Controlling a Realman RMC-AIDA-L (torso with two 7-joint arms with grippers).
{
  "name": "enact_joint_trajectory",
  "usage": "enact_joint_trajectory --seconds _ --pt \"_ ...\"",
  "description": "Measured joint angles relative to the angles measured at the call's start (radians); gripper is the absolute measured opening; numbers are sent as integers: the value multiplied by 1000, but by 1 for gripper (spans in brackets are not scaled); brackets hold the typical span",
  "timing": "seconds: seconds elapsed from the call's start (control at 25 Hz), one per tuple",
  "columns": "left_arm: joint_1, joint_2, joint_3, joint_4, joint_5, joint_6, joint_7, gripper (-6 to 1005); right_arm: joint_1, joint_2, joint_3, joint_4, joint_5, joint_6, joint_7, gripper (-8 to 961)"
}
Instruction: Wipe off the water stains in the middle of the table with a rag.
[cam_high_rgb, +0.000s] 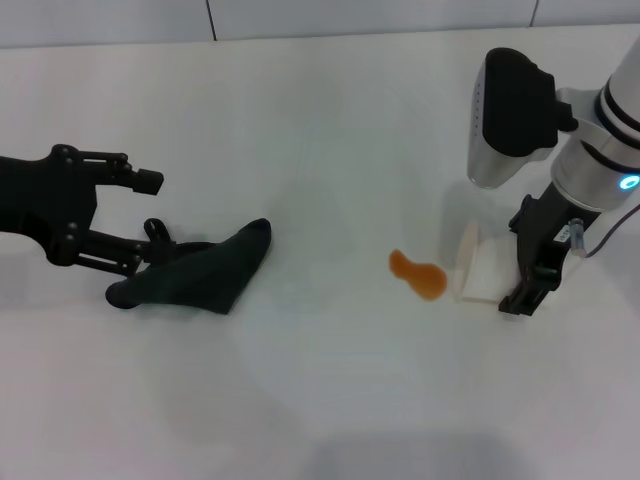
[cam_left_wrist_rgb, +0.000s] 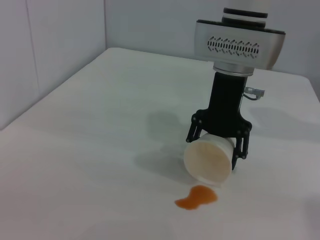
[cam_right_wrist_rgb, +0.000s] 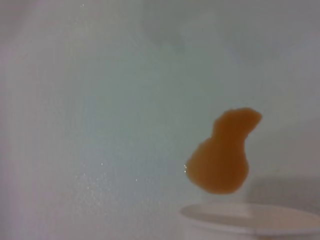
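The water stains (cam_high_rgb: 417, 275) are one small orange blot in the middle of the white table (cam_high_rgb: 320, 120), also seen in the left wrist view (cam_left_wrist_rgb: 196, 198) and close up in the right wrist view (cam_right_wrist_rgb: 222, 155). The dark rag (cam_high_rgb: 195, 272) lies flat at the left. My left gripper (cam_high_rgb: 152, 210) stands open just behind it, its lower finger hanging over the cloth's edge. My right gripper (cam_high_rgb: 508, 285) (cam_left_wrist_rgb: 216, 145) is shut on a tipped white paper cup (cam_high_rgb: 478, 265) (cam_left_wrist_rgb: 209, 160), whose mouth faces the blot.
The cup's rim (cam_right_wrist_rgb: 250, 220) shows right beside the blot. A pale wall (cam_high_rgb: 320, 15) runs along the table's far edge. Bare tabletop lies between the rag and the blot.
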Motion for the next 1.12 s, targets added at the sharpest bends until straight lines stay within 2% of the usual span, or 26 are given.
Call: enact_joint_trajectory --seconds 0.2,0.4,0.68,0.84,0.96,1.12 --pt "5 0 0 2 0 0 0 870 -10 -1 5 -9 1 1 -5 762" --pt "5 1 -1 2 0 0 2 870 -39 -6 68 -42 31 -8 -34 717" --pt "5 1 -5 2 -2 1 2 870 -158 -11 233 -151 123 -53 -125 653" --pt "5 3 -6 2 -10 -1 2 870 -234 -12 380 -160 251 -86 -235 622" --pt "0 3 -6 2 -12 0 2 870 -309 -12 486 -131 410 -87 -360 601" --pt "-5 6 -6 2 -12 1 1 870 -388 -13 590 6 635 -79 -575 584"
